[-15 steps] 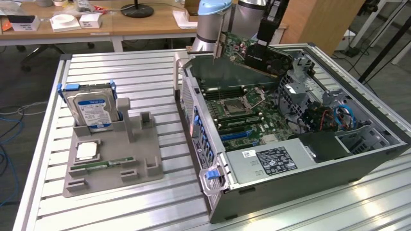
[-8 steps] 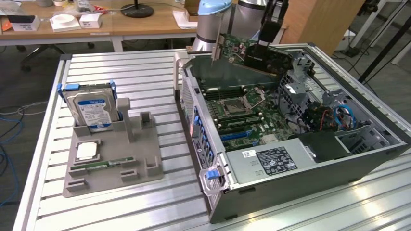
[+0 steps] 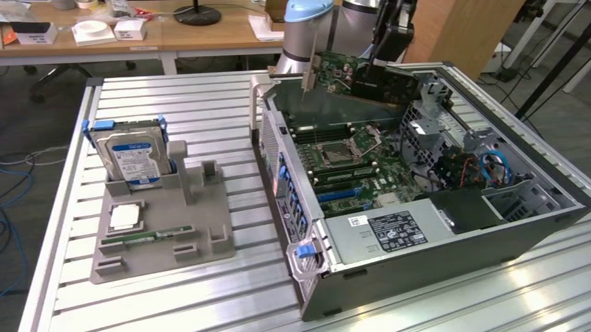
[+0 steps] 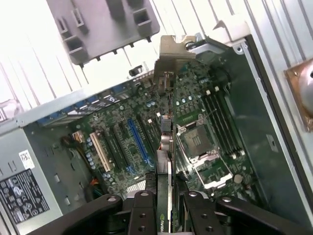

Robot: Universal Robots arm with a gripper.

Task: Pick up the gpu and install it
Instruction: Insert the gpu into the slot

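Observation:
The gpu (image 3: 356, 77), a green board with a black cooler block and a silver end bracket, hangs tilted above the far end of the open computer case (image 3: 517, 214). My gripper (image 3: 378, 62) is shut on its upper edge. In the wrist view the gpu (image 4: 166, 147) runs edge-on away from my gripper (image 4: 168, 208), with a dark finger (image 4: 144, 210) pressed on each side. Its bracket points toward the case's rear wall. Beneath it lies the motherboard (image 4: 117, 142) with its blue slot (image 4: 137, 139) and white slot (image 4: 100, 152). The card is well above the slots.
The CPU socket (image 3: 342, 149) and power supply (image 3: 392, 228) sit inside the case. On the exterior view's left, a grey fixture (image 3: 198, 228) carries a silver hard drive (image 3: 129, 159), a processor (image 3: 124, 216) and a memory stick (image 3: 148, 235). Desks stand behind the slatted table.

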